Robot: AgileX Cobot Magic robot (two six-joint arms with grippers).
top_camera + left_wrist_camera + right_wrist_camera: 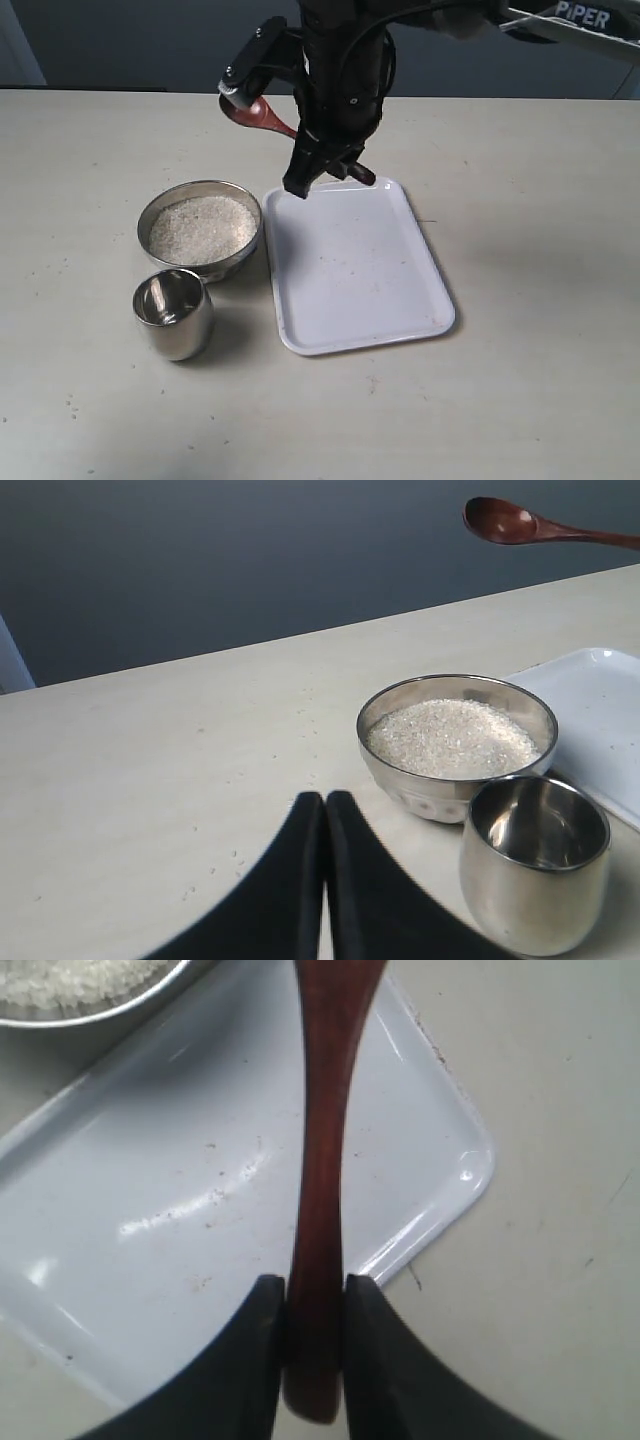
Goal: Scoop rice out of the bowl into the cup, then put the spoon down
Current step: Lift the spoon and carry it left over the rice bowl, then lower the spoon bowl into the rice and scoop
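Observation:
My right gripper (335, 165) is shut on the slim handle of the dark red-brown wooden spoon (262, 113), near the handle's end, and holds it in the air over the far left corner of the tray. The wrist view shows the handle (325, 1140) pinched at my right gripper (315, 1285). The spoon's oval bowl (510, 522) looks empty. The wide steel bowl (150, 215) holds white rice (200, 228). The small steel cup (175, 315) stands in front of it, with no rice visible inside. My left gripper (325, 800) is shut and empty, high over the table, well left of the cup (535, 880).
A white rectangular tray (355, 265) lies right of the bowl, with a few specks on it. A few stray grains dot the beige table (215, 870). The right arm hangs over the tray's far edge. A dark wall runs behind the table.

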